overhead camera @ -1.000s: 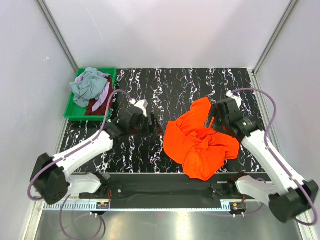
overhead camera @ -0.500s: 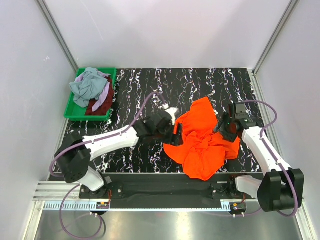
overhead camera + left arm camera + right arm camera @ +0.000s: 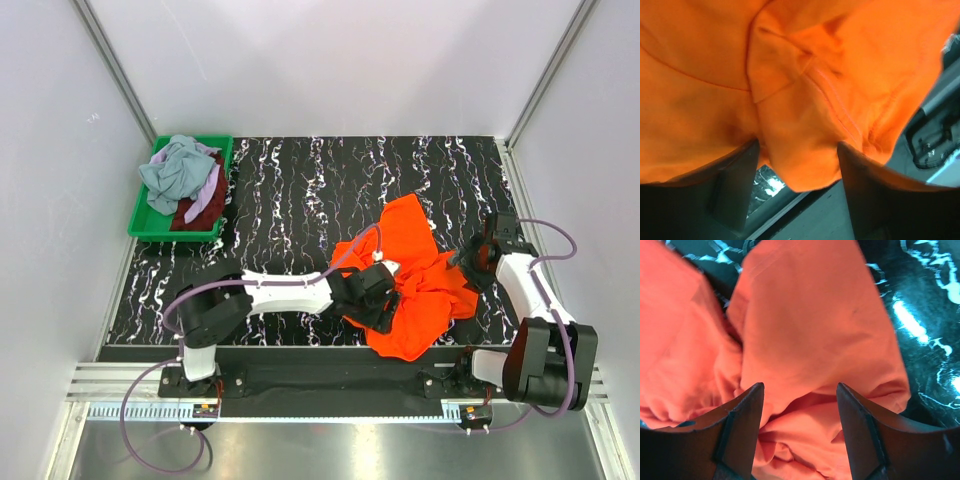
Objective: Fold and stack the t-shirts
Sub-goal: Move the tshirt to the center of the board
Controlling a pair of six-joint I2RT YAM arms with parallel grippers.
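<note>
Well off to the left of the left claw point(image 3: 383, 312), and farther from the arm bases, a green bin point(image 3: 176, 236) holds a heap of t-shirts: a grey-blue one point(image 3: 172, 170) on top, a lilac one point(image 3: 211, 186) just beside it and a dark red one point(image 3: 190, 213) beneath. The left claw itself lies low over the near left edge of the orange-red t-shirt point(image 3: 422, 285), which sits crumpled on the black marbled table point(image 3: 300, 190) between the two claws. In the left wrist view the left claw point(image 3: 797, 180) stands wide, its fingers point(image 3: 732, 185) straddling a bulging fold of the orange-red cloth point(image 3: 790, 75) with a stitched hem running across it (the fold fills the gap, yet the fingers are not pressed together on it). At the right edge of the shirt the right claw point(image 3: 468, 266) points down onto the cloth. Seen from its own wrist, the right claw point(image 3: 797, 415) is also spread wide, with wrinkled orange-red fabric point(image 3: 805, 315) between and beyond its fingers point(image 3: 860, 430) and bare table point(image 3: 920, 305) off to its right.
</note>
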